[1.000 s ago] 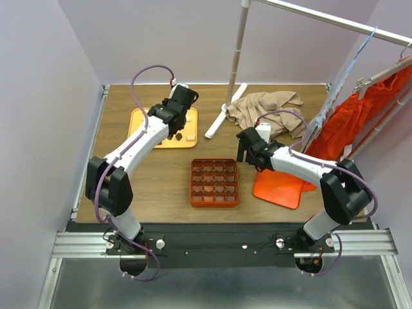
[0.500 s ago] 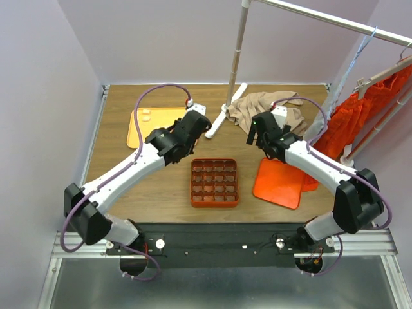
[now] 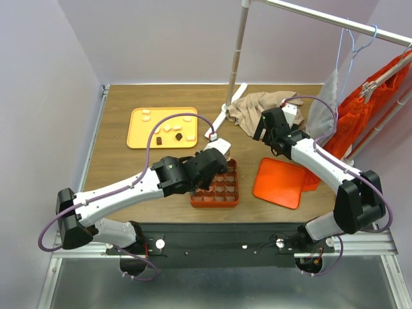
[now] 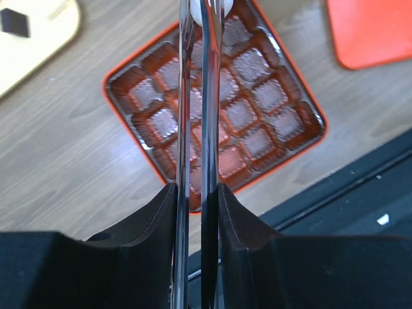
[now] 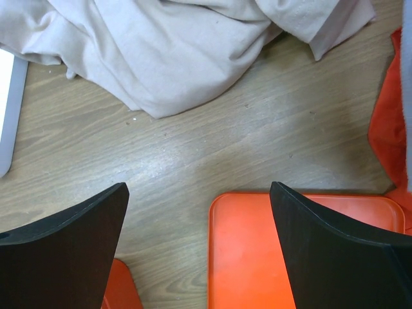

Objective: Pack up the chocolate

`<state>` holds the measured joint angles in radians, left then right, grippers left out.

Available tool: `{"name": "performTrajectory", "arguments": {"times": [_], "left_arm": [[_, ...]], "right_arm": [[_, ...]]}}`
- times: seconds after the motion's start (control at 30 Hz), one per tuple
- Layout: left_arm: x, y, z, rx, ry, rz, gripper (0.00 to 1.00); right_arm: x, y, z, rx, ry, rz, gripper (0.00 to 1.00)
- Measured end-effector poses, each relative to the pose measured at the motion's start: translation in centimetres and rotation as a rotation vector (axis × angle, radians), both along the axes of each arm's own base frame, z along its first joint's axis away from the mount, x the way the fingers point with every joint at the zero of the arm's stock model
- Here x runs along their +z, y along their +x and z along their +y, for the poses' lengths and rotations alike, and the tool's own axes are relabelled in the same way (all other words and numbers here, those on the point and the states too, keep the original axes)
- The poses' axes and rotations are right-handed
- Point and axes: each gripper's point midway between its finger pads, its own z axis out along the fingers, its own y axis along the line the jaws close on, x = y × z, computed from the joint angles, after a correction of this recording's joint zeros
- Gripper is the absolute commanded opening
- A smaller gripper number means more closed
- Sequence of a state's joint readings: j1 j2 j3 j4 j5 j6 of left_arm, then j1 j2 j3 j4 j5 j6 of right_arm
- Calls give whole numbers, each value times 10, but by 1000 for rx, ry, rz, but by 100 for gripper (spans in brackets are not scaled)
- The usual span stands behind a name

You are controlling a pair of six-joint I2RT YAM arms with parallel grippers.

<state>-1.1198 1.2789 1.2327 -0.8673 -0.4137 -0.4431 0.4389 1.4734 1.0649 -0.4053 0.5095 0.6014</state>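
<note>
The chocolate lumps (image 3: 168, 127), cream-white and brown, lie scattered on the yellow tray (image 3: 138, 135) at the back left. My left gripper (image 3: 207, 185) hangs over the left side of the orange gridded box (image 3: 226, 187). In the left wrist view its thin fingers (image 4: 199, 18) are shut on a cream-white chocolate (image 4: 196, 11) above the box's cells (image 4: 251, 96), which look empty. My right gripper (image 3: 262, 132) is open and empty. It hovers over bare wood between the beige cloth (image 5: 193, 51) and the flat orange tray (image 5: 290, 257).
A white pole stand (image 3: 222, 112) rises at the back centre. The beige cloth (image 3: 257, 106) lies beside it. Orange and grey garments (image 3: 360, 109) hang on a rail at the right. The flat orange tray (image 3: 280, 182) lies right of the box.
My left arm swung from the yellow tray forward to the gridded box, carrying a white chocolate. My right gripper lifted back toward the beige cloth. The hanging garments shifted.
</note>
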Motion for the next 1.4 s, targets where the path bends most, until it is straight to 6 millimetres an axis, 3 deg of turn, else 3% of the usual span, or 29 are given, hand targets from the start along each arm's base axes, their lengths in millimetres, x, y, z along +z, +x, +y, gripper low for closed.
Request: {"name": "performTrajectory", "arguments": {"times": [0.2, 0.43, 1.13, 1.17, 1.4], "left_arm": [[-12, -18, -20, -64, 1, 29, 0], [-34, -20, -21, -67, 63, 56, 0], [-36, -10, -35, -69, 78, 31, 0], [-37, -10, -35, -69, 79, 32, 15], [-37, -10, -34, -72, 83, 31, 23]], "right_arm": [[6, -3, -1, -3, 12, -17, 100], [8, -6, -3, -2, 15, -23, 100], [-5, -6, 1, 9, 16, 13, 100], [-5, -6, 1, 9, 15, 14, 100], [-10, -6, 2, 20, 10, 29, 100]]}}
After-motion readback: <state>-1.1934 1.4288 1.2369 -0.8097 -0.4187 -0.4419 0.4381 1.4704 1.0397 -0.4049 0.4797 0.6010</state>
